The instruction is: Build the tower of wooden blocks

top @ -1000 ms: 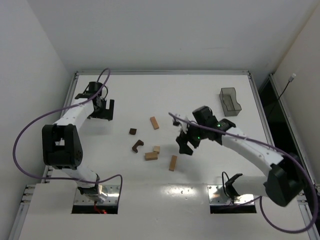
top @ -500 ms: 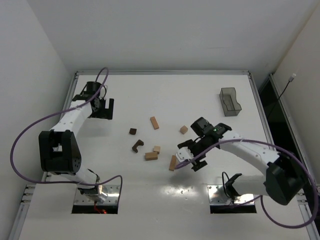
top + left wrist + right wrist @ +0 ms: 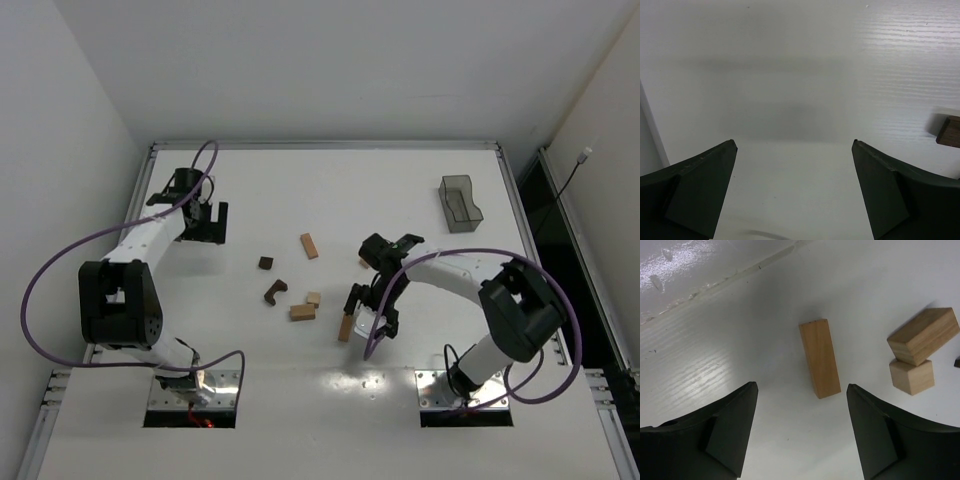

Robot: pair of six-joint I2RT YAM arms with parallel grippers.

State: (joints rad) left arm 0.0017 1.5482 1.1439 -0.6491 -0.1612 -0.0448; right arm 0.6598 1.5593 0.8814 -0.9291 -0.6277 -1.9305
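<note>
The wooden blocks lie loose on the white table, with no tower standing. In the top view there are a tan bar (image 3: 309, 245), a dark cube (image 3: 265, 263), a dark notched piece (image 3: 275, 291), a small tan cube (image 3: 313, 298), a tan bar (image 3: 302, 313) and a tan cube (image 3: 365, 263). My right gripper (image 3: 367, 311) (image 3: 801, 386) hangs open just short of another tan bar (image 3: 345, 326) (image 3: 820, 357), with nothing between its fingers. My left gripper (image 3: 207, 224) (image 3: 794, 142) is open and empty over bare table at the far left.
A dark translucent bin (image 3: 460, 202) stands at the back right. In the right wrist view a tan bar (image 3: 922, 336) and a small cube (image 3: 911, 376) sit close together right of the fingers. A dark block (image 3: 948, 132) shows at the left wrist view's right edge.
My right gripper has swung from the middle of the table towards the near side and down to the tan bar. A tan cube now shows where it was. The left arm has stayed still.
</note>
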